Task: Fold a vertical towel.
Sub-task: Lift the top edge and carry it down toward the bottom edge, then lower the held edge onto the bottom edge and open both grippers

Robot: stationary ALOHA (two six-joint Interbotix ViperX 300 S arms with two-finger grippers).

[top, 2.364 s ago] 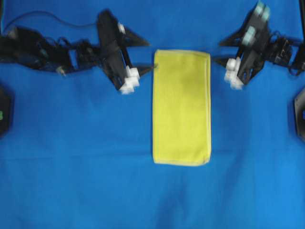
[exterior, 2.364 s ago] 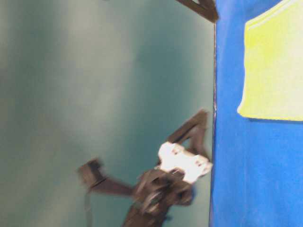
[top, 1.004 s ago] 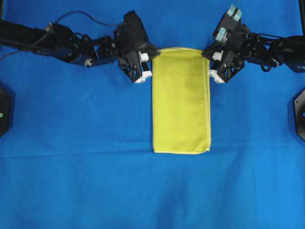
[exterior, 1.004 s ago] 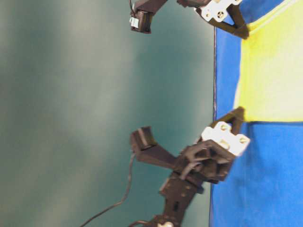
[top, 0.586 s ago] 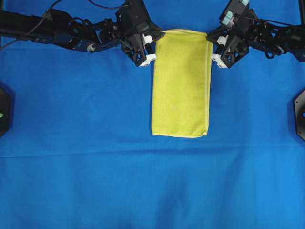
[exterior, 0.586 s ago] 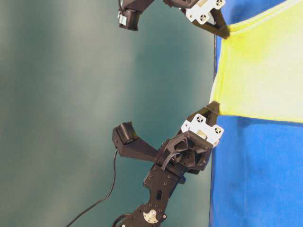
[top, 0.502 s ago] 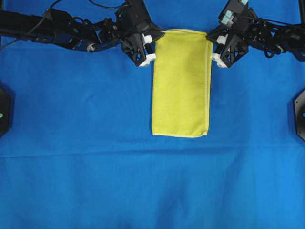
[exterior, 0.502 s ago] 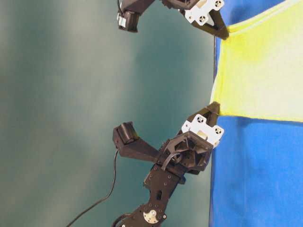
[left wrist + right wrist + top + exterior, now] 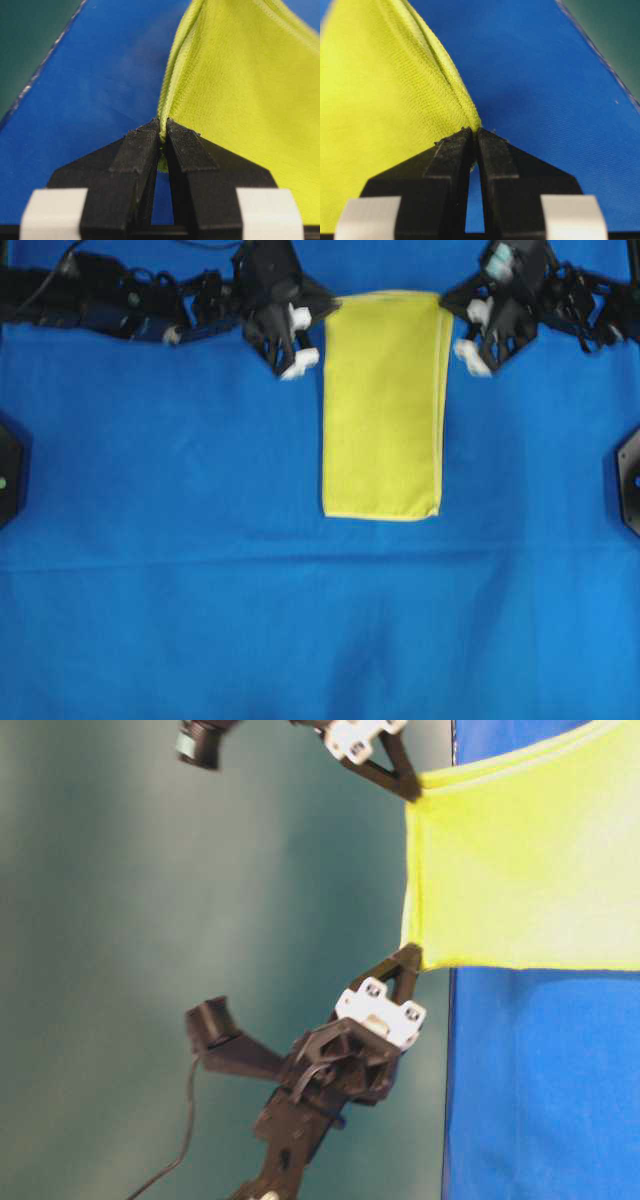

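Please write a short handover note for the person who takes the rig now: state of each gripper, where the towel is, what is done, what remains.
Left gripper: shut on one far corner of the towel.
Right gripper: shut on the other far corner.
Towel: far edge raised off the blue cloth; near end rests on it.
Done: both corners gripped and raised.
Left: bring the raised edge to the near edge, lay it down, release.

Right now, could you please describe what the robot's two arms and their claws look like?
Both arms are matte black, built from angular printed-looking links. Each claw, the left claw and the right claw, ends in two flat black wedge-shaped fingers with rough tips, mounted on white blocks. A thin black cable trails from one arm. The right arm carries a small teal-tinted part.
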